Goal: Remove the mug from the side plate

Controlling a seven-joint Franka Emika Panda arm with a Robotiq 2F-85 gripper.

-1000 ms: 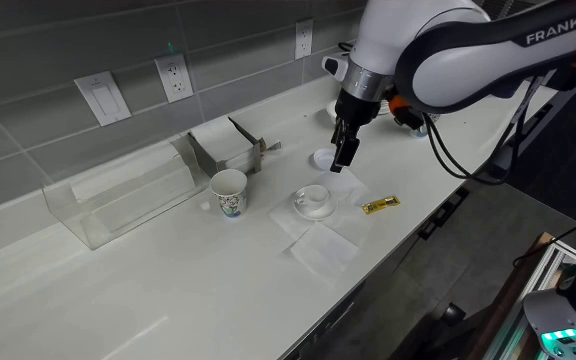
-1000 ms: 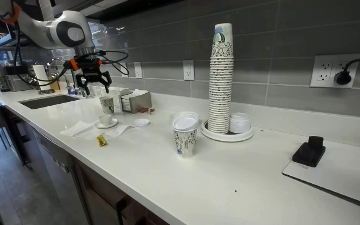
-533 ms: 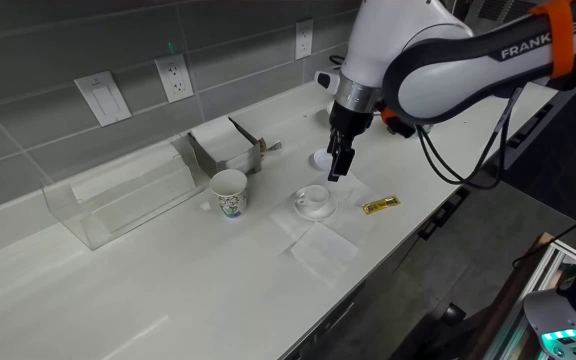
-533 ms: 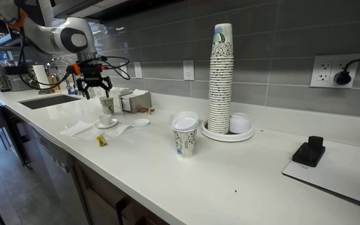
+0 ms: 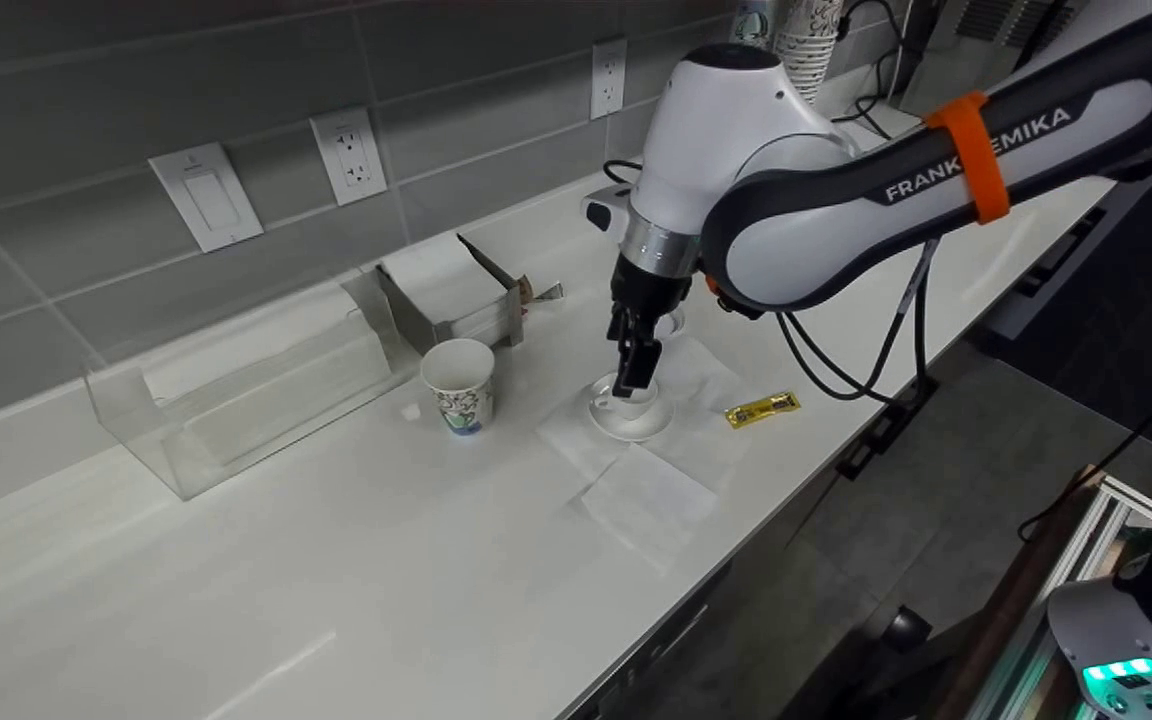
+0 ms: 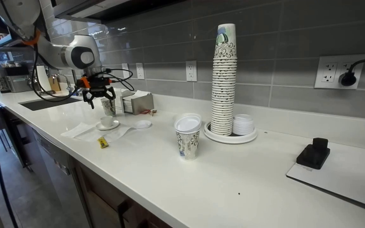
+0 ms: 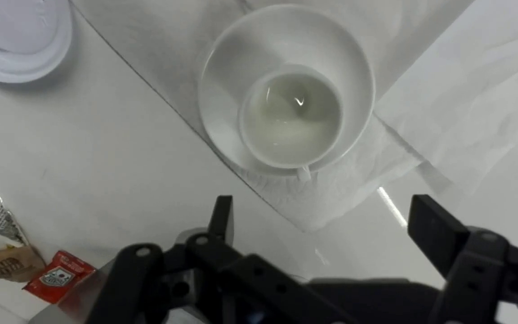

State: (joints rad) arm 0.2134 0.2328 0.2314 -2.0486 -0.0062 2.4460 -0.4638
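The mug, a small white cup (image 5: 640, 406), stands upright on the side plate (image 5: 633, 431), a round white saucer. Both show in an exterior view, the mug (image 6: 106, 121) on the plate (image 6: 115, 123). In the wrist view I look down into the mug (image 7: 290, 119) on the plate (image 7: 286, 31), with its handle toward my jaws. My gripper (image 7: 322, 200) is open and empty, its fingers wide apart. In both exterior views the gripper (image 5: 633, 378) is above the mug, apart from it (image 6: 102, 104). In an exterior view the fingers hide part of the mug's rim.
Thin white napkins (image 5: 651, 500) lie under and beside the plate. A patterned paper cup (image 5: 461, 390), a napkin holder (image 5: 451, 300) and a clear box (image 5: 256, 390) stand toward the wall. A yellow packet (image 5: 762, 410) and a white lid (image 6: 142, 124) lie nearby.
My gripper has come down and moved toward the mug, and now stands over it in an exterior view. It stays open. The mug and plate have not moved.
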